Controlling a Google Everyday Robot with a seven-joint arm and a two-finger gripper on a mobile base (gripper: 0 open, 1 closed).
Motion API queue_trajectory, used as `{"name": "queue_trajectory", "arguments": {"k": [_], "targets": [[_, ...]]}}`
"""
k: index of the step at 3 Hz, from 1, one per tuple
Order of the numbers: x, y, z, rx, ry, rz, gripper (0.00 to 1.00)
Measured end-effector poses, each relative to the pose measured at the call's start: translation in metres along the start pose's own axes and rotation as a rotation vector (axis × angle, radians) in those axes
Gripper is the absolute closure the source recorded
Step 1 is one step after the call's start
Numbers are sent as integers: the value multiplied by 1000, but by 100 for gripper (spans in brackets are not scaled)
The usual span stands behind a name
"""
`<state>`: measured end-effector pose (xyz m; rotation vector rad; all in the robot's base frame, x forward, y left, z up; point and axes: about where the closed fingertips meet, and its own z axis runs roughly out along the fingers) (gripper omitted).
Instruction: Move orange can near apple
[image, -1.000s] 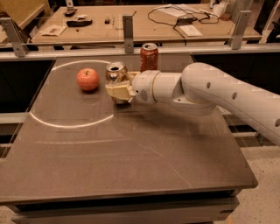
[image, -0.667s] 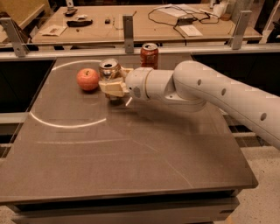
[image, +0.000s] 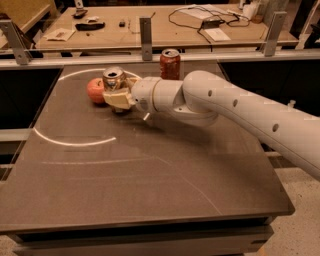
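The orange can (image: 113, 79) stands upright at the far left of the dark table, its silver top showing and most of its side hidden by my fingers. My gripper (image: 118, 96) is shut on the can, with the white arm reaching in from the right. The red-orange apple (image: 95, 90) sits right beside the can on its left, touching or nearly touching it.
A redder can (image: 170, 64) stands at the table's far edge, behind my arm. A metal rail (image: 150, 57) with posts runs along the back. A white arc (image: 75, 142) is marked on the table top (image: 150, 190). A cluttered wooden bench (image: 150, 25) lies beyond.
My gripper has carried the orange can leftward across the table, closing the gap to the apple. The apple and the redder can have not moved.
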<state>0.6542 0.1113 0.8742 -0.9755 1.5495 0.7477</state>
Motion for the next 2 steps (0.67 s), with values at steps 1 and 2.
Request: {"name": "queue_trajectory", "arguments": {"k": [1,2], "targets": [[1,1,6,-35,0,16,82],[0,3,8,-38,0,14,61]]}}
